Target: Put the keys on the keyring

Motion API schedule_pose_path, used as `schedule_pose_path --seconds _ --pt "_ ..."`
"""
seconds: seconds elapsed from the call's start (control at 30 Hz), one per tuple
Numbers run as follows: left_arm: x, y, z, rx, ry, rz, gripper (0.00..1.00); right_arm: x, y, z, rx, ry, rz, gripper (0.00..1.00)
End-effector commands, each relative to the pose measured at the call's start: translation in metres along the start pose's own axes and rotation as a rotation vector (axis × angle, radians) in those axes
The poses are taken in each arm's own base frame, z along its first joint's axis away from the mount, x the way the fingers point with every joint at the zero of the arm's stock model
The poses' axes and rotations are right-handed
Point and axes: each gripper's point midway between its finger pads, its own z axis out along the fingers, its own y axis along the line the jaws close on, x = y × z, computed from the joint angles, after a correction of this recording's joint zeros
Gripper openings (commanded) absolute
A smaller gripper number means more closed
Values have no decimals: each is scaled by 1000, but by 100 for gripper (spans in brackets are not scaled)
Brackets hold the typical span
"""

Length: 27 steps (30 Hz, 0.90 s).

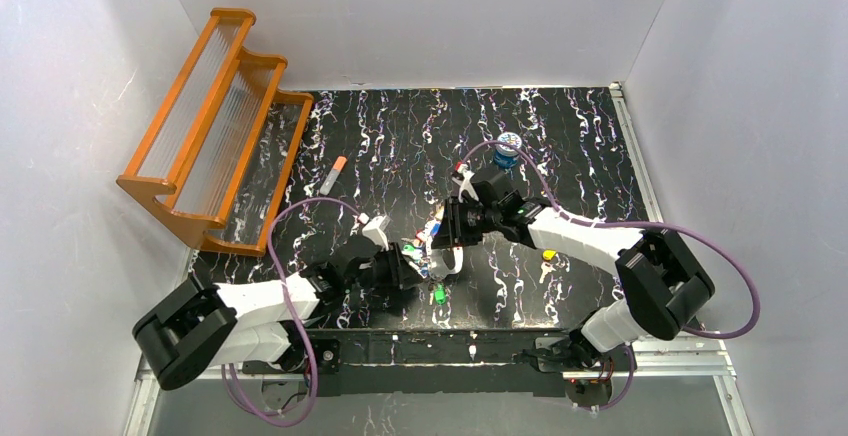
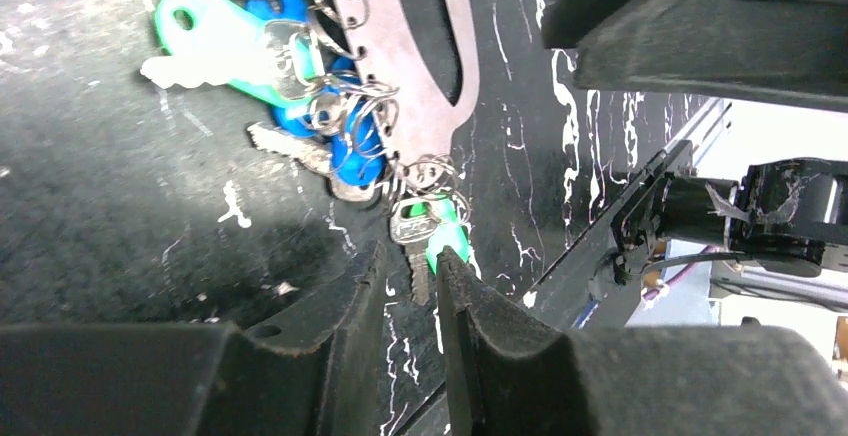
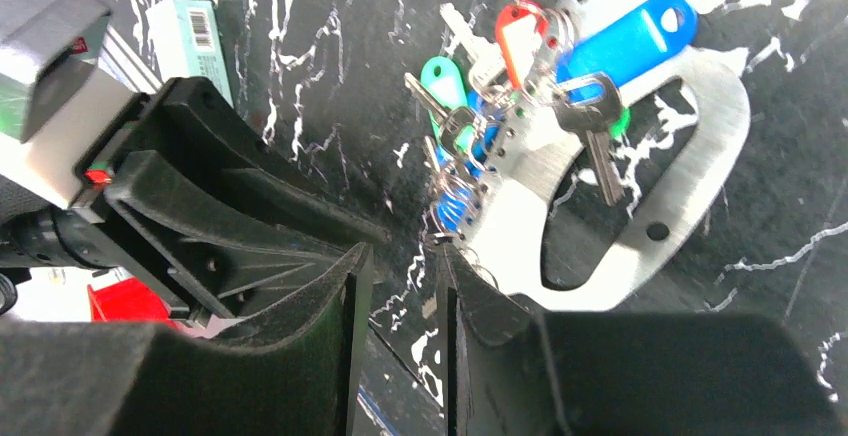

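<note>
The keyring [image 3: 716, 128] lies flat mid-worktop [image 1: 560, 146], several keys [image 3: 520, 46] hung along its edge. The left gripper [image 2: 411, 281], jaws narrowly apart, is still just short of the ring's end, with no key between them. The right gripper [image 3: 405, 266], jaws slightly apart and holding nothing, hovers above the ring, while a loose green key [image 1: 438, 296] waits at six o'clock of the ring and a yellow key [image 1: 548, 254] at three.

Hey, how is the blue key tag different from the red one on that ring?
The blue tag is solid blue and looks longer. The red tag is shorter, with a pale label window. The blue tag lies slanted across the keyring, while the red tag sits more upright beside it. Both hang from small wire rings on the keyring.
</note>
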Motion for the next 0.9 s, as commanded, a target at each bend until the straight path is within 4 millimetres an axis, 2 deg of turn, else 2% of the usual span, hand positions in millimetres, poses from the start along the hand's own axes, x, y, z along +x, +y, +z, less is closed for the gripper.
schedule_pose_path --seconds 0.0,0.2,0.6,0.87 --pt "-8 -22 9 62 1 56 26 2 3 -8 -50 0 19 38" --pt "-6 -27 16 72 30 79 26 3 -2 -11 -25 -10 14 38" --pt "-7 -12 26 -11 14 55 30 2 -4 -12 -10 -6 -3 39" --pt "-8 -15 33 -1 31 75 25 4 -6 -10 -9 7 -8 39"
